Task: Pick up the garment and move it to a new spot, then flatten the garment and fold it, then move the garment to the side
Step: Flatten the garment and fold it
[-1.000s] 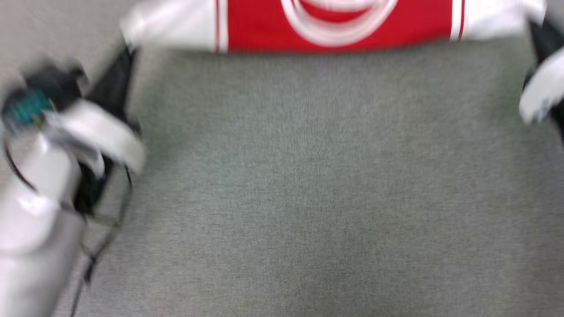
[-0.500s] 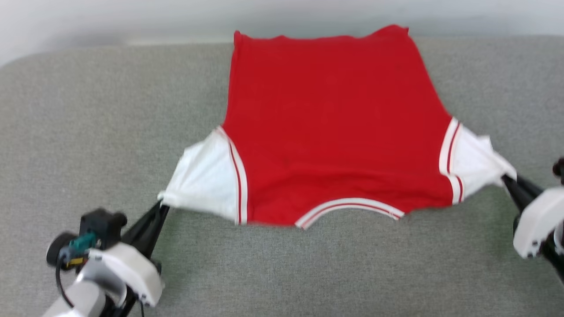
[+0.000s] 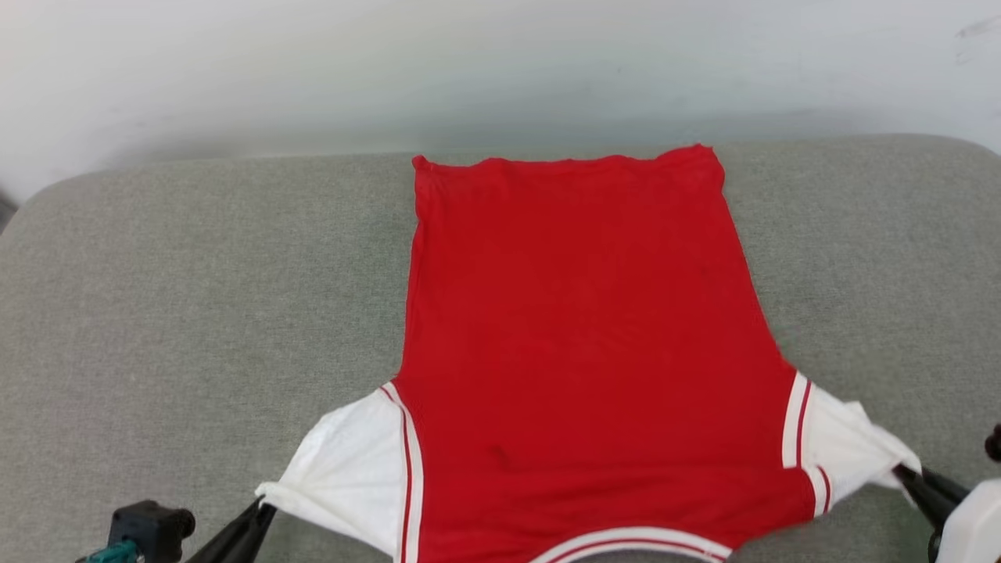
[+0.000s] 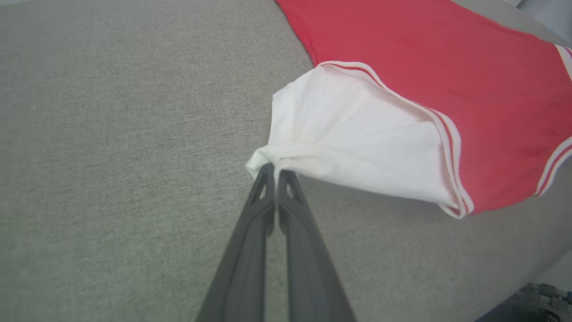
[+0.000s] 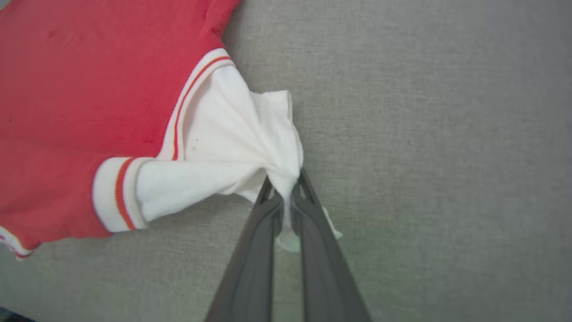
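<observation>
1. The garment [image 3: 579, 336] lies spread on the middle of the table [image 3: 195, 274], plain red side up. Its long axis runs from the neck trim [image 3: 626, 541] at the table's near edge to the hem [image 3: 563, 160] by the table's far edge.
2. The left end effector [image 4: 273, 171] is clenched on the tip of the left sleeve [image 4: 357, 134], toward the table's near left. The right end effector [image 5: 284, 181] is clenched on the bunched right sleeve [image 5: 232, 129], toward the table's near right. The red body lies between them and stretches away toward the far edge.
3. Neither arm is nearer. I judge that the flattening turns on drawing the sleeves apart, across the long axis.
4. The cloth looks thin and limp. Each white sleeve gathers into fan creases at its pinch, while the red panel lies almost smooth. The trim is ribbed, white with a red stripe. The table's cover is a coarse grey weave that may drag on the fabric.
</observation>
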